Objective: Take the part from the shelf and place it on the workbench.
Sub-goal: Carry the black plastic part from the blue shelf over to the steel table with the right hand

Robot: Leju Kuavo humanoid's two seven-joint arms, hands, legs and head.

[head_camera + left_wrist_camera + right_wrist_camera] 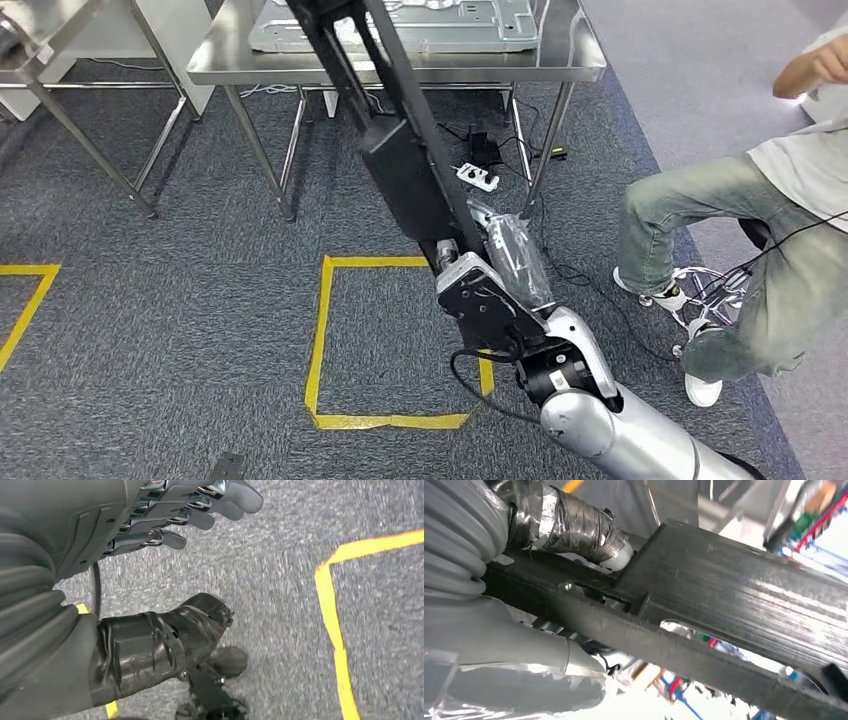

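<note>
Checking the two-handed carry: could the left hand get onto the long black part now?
Probably not: the left hand hangs open over the carpet, away from the long black part, which the right hand holds alone.

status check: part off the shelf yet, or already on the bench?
Done: the long black part is off the shelf, gripped by the right hand; the right wrist view shows thumb and fingers wrapped around it. In hand: it is carried in the air above the carpet, its far end crossing in front of the metal workbench. The left hand hangs holding nothing. Left: set the part on the bench and let go.
</note>
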